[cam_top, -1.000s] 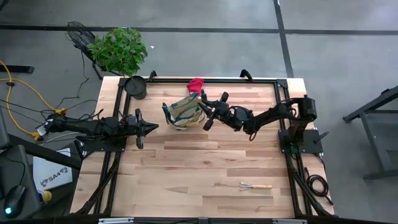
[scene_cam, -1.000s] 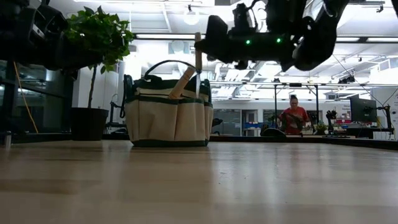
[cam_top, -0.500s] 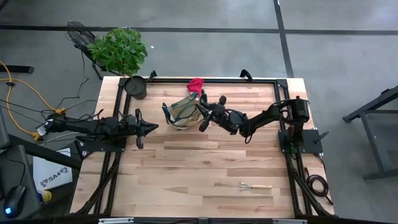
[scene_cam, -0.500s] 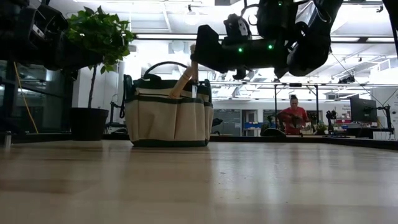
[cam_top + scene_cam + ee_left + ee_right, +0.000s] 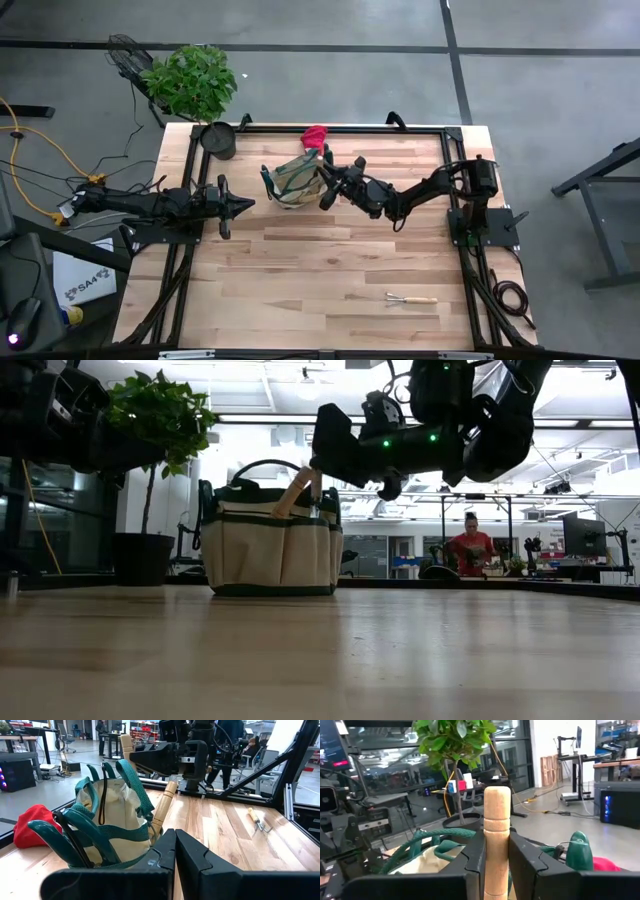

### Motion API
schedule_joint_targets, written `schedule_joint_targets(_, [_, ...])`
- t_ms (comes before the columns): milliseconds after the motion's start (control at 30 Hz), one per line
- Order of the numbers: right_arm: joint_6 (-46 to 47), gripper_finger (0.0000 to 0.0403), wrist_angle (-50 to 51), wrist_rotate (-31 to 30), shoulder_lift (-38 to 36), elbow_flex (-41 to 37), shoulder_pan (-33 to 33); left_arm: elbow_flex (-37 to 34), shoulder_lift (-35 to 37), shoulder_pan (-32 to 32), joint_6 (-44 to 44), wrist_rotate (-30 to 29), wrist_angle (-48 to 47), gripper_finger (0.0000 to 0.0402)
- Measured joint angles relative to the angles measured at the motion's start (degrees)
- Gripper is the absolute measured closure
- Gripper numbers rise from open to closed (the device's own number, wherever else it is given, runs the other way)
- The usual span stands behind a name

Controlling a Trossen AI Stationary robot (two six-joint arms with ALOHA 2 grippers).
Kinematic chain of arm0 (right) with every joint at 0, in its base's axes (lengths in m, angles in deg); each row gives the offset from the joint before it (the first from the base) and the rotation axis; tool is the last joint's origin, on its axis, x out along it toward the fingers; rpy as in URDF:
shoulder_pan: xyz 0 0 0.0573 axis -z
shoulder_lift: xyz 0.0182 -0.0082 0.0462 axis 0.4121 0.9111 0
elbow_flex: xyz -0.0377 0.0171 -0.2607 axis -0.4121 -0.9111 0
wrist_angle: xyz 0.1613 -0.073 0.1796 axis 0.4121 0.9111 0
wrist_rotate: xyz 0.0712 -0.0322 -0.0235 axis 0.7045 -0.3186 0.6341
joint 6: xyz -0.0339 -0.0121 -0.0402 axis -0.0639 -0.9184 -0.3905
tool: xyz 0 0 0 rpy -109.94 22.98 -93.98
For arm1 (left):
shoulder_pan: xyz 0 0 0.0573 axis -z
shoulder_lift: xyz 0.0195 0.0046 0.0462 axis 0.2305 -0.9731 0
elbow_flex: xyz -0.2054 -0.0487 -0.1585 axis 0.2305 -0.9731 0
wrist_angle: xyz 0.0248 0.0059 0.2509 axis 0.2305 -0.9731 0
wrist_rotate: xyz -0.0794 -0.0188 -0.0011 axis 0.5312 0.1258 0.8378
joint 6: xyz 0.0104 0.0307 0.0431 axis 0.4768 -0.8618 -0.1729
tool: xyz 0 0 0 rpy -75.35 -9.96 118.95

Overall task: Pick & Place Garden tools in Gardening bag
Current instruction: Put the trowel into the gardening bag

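Note:
The tan gardening bag [image 5: 296, 178] with green trim stands at the table's far middle. One wooden handle [image 5: 294, 491] leans out of its mouth, and green pruners [image 5: 64, 833] stick up from a side pocket. A red glove [image 5: 315, 135] lies beyond the bag. My right gripper [image 5: 322, 181] hovers at the bag's right rim, shut on a wooden-handled tool [image 5: 497, 820]. A mini rake [image 5: 411, 299] lies flat near the table's front right. My left gripper [image 5: 245, 204] waits shut, left of the bag. My right gripper pinches the tool's wooden handle [image 5: 496, 851] between its two fingers, a little below the handle's rounded top end. The fingers reach in level from the table's right and lie across the handle. The tool stands upright, and its lower part [image 5: 316, 492] dips behind the bag's rim.
A black pot [image 5: 218, 140] with a leafy plant stands at the far left corner. Bare wood spreads between the bag and the near edge. A person in red [image 5: 471, 548] is in the room beyond the table.
My right gripper has moved toward the bag and down, rolling a little, still shut on the handle. The tool has sunk with it, and its lower part has dropped from above the rim into the bag's mouth.

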Motion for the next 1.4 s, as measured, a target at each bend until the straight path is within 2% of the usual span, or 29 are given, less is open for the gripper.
schedule_joint_targets(200, [2.5, 0.0356, 1.0, -4.0, 0.0, 0.0, -0.2, 0.0, 0.0, 0.0, 0.0, 0.0, 0.0, 0.0398])
schedule_joint_targets(467, [2.9, 0.0355, 2.4, -4.0, 0.0, 0.0, -0.2, 0.0, 0.0, 0.0, 0.0, 0.0, 0.0, 0.0398])
schedule_joint_targets(900, [2.7, 0.0323, 4.0, -4.0, 0.0, 0.0, 0.0, 0.0, 0.0, 0.0, 0.0, 0.0, 0.0, 0.0398])
schedule_joint_targets(1167, [2.7, 0.0289, 5.6, 2.6, 0.0, 0.0, 1.9, 0.0, 0.0, 0.0, 0.0, 0.0, 0.0, 0.0398])
schedule_joint_targets(1400, [3.3, 0.0267, 5.7, 3.1, 0.0, 0.0, 2.2, 0.0, 0.0, 0.0, 0.0, 0.0, 0.0, 0.0398])
